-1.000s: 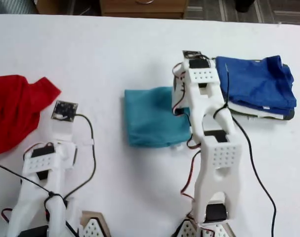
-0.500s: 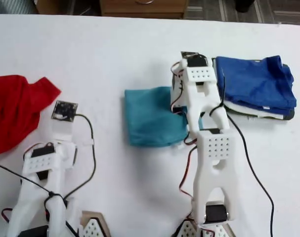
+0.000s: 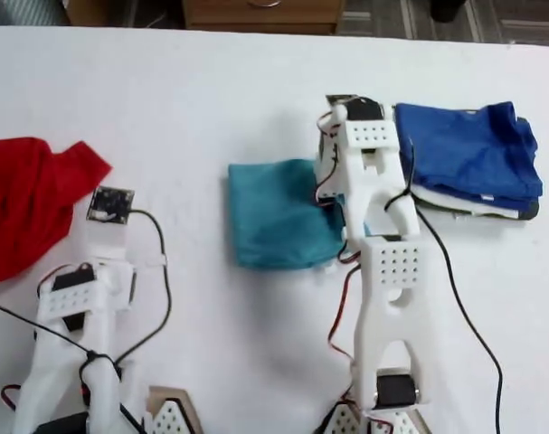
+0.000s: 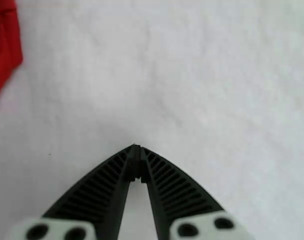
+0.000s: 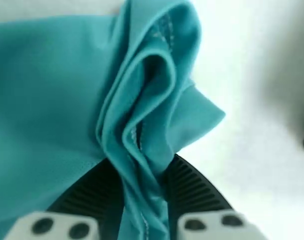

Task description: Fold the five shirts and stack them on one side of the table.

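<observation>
Right arm stands between the teal shirt and the pile on the right side of the desk. From its wrist view I read the right gripper as clenched on the teal shirt. A bunched ridge of fabric, several layers with stitched hems showing, runs down between the two black ribbed fingers. The rest of the shirt spreads to one side of the ridge, with white desk on the other.

High view: the teal shirt lies near mid-desk as a folded, roughly square packet. Its right edge passes under the right arm's wrist, so I cannot see the grip itself from up here.

Pile: blue shirt on top, folded but rumpled. A white layer shows under its near edge, and a dark layer peeks out at the right corner. I cannot count the pieces in it. The pile sits just beside the right arm, apart from the teal shirt.

Left side: red shirt lies unfolded in a loose heap at the desk's left edge. Left arm stands just beside it, nearer the front. Left gripper is clenched, its tips touching each other, pointed at white desk surface. I cannot tell whether it touches the desk. A corner of the red shirt shows near it in the wrist view.
</observation>
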